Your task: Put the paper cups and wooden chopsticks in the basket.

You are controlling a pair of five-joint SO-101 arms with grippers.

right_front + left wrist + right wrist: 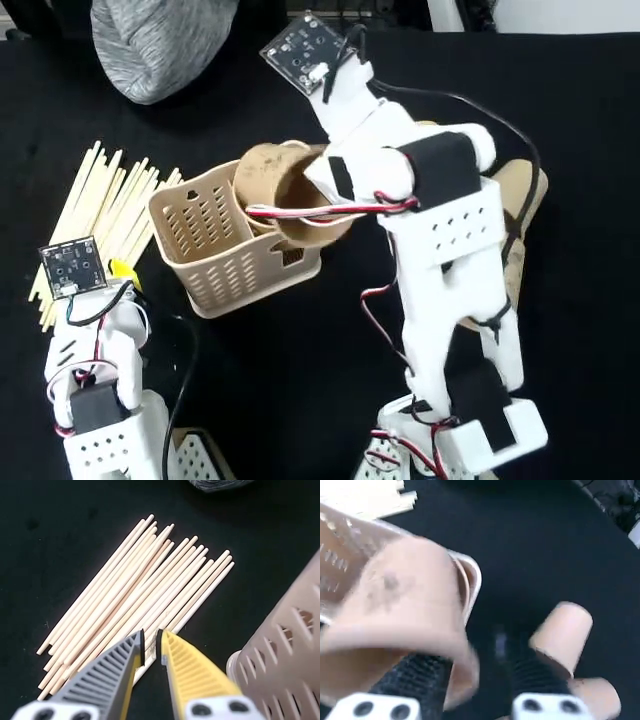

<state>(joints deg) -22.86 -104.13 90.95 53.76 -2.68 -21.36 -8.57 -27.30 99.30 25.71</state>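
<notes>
A beige slotted basket (215, 250) stands mid-table, one paper cup (262, 172) lying inside it. My right gripper (475, 675) hovers over the basket's rim (470, 577). It is open, and a second paper cup (405, 620) rests against one finger while the other finger (535, 675) stands clear of it. In the high view this cup (312, 215) lies tilted across the basket's right end. Two more cups (562, 630) lie on the black table beyond. Wooden chopsticks (145, 590) lie in a loose bundle beside the basket, and my left gripper (150, 642) hangs shut just above their near ends.
A grey fabric lump (160, 40) sits at the table's far edge behind the chopsticks (100, 210). More cups (522, 195) lie behind the right arm. The basket wall (285, 645) stands close beside the left gripper. Black tabletop lies open in front of the basket.
</notes>
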